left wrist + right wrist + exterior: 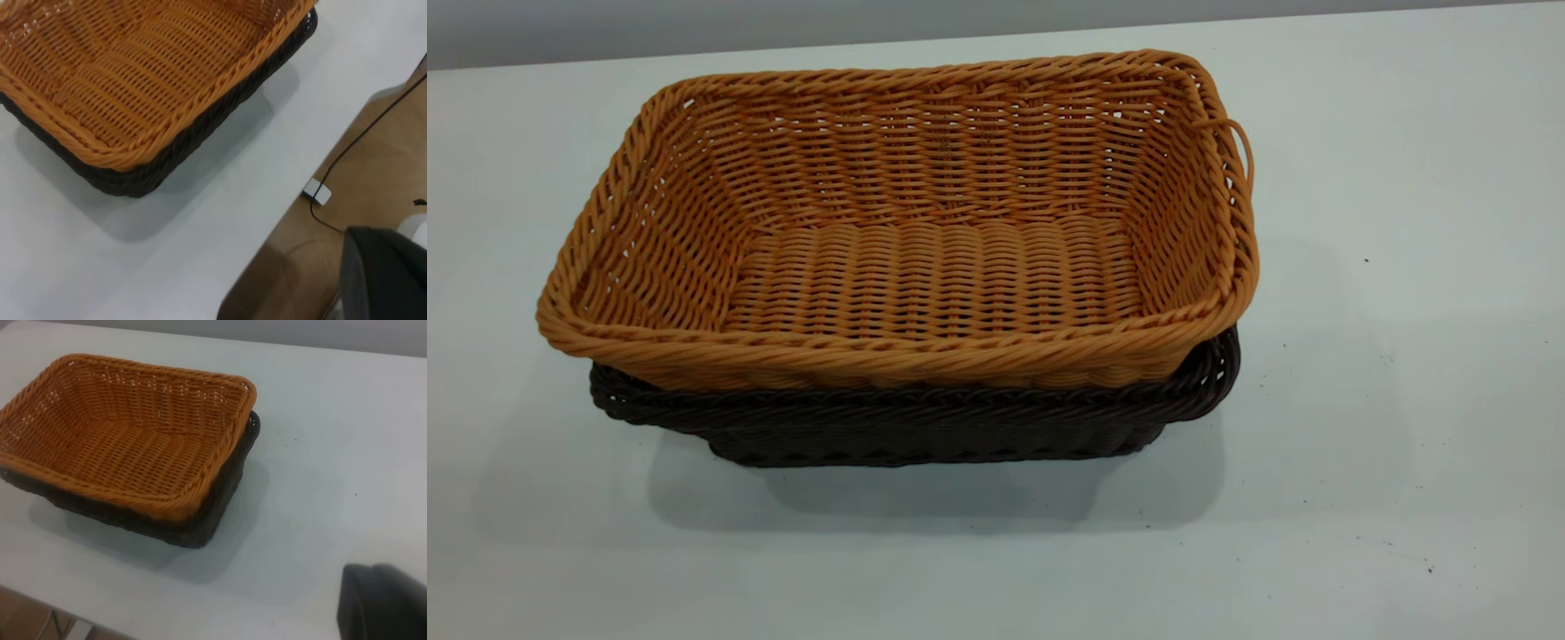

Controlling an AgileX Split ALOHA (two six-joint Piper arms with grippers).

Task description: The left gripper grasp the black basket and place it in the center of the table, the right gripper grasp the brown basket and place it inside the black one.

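The brown basket (925, 240) sits nested inside the black basket (925, 427) in the middle of the table (1405, 356). Only the black basket's rim and lower wall show below the brown one. A loose strand loop (1240, 147) sticks out at the brown basket's far right corner. Neither gripper shows in the exterior view. In the left wrist view the two baskets (140, 87) lie well away from a dark part of my left gripper (387, 273), which is off the table's edge. In the right wrist view the baskets (127, 447) lie apart from a dark part of my right gripper (383, 603), above bare table.
A grey wall (694, 27) runs behind the table's far edge. In the left wrist view the table's edge borders a wooden floor (373, 153) with a small white box (317, 192) on a black cable. Tiny dark specks (1387, 360) dot the table's right side.
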